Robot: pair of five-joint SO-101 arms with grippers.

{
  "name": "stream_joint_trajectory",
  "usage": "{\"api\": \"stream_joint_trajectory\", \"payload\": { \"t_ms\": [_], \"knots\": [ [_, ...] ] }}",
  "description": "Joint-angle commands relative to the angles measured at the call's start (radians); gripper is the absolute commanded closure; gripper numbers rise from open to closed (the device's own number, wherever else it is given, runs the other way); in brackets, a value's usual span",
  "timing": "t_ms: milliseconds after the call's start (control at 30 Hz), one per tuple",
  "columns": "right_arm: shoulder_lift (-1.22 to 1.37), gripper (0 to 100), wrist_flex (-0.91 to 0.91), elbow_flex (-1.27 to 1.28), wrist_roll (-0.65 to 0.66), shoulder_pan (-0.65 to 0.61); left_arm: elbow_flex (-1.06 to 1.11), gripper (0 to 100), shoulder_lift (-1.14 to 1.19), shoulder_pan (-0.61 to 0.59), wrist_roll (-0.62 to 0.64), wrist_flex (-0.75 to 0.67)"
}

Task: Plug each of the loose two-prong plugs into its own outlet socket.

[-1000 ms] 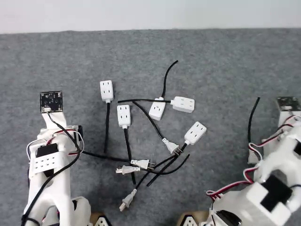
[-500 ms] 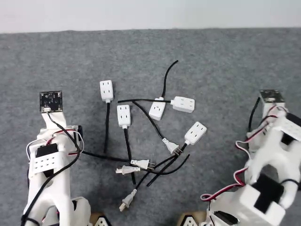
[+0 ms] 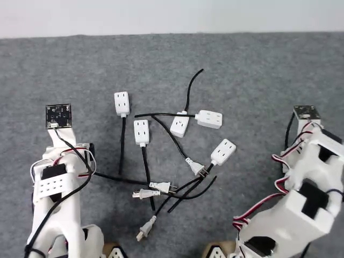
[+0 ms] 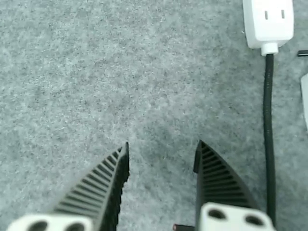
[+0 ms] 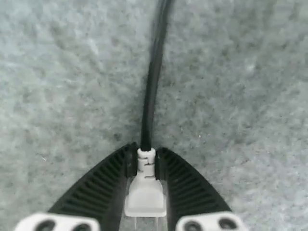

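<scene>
My right gripper pinches a plug, light and rigid I judge, by its body, limp cord trailing; my left gripper gapes empty; nearest socket lies toward nine o'clock

White arms (black ribbed pincers)

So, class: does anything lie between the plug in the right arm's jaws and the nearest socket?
Nothing visible does. The jaws are shut on the plug, and in the high view bare mat lies between the right arm and the nearest socket.
</scene>
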Motion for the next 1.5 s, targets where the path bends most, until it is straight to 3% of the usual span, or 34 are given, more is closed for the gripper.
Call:
{"api": "stream_joint_trajectory", "payload": {
  "t_ms": [0, 133, 233, 367, 500, 600, 700, 867, 1100, 1467],
  "knots": [
    [-0.013, 99.0, 0.018, -0.032, -0.003, -0.015, -0.008, 79, -0.023, 0.011, -0.005, -0.023],
    [-0.108, 98.9, 0.124, -0.068, -0.009, -0.036, -0.013, 79, -0.02, 0.028, -0.002, -0.014],
    [-0.226, 98.9, 0.214, -0.078, -0.014, -0.079, -0.045, 84, -0.015, 0.068, 0.0, 0.069],
    [-0.412, 98.9, 0.312, -0.075, -0.092, -0.182, -0.107, 98, 0.06, 0.086, -0.002, 0.123],
    [-0.581, 98.9, 0.354, -0.075, -0.195, -0.329, -0.272, 99, 0.264, 0.106, -0.077, 0.25],
    [-0.688, 98.9, 0.381, -0.075, -0.273, -0.464, -0.414, 99, 0.43, 0.137, -0.212, 0.359],
    [-0.766, 98.9, 0.377, -0.074, -0.348, -0.618, -0.524, 99, 0.552, 0.187, -0.425, 0.483],
    [-0.792, 98.9, 0.369, -0.071, -0.453, -0.9, -0.599, 99, 0.624, 0.21, -0.732, 0.628],
    [-0.776, 98.9, 0.093, 0.157, -0.609, -1.218, -0.581, 99, 0.621, 0.236, -0.756, 0.626],
    [-0.768, 98.9, -0.099, 0.296, -0.623, -1.316, -0.575, 99, 0.621, 0.247, -0.756, 0.626]
  ]
}}
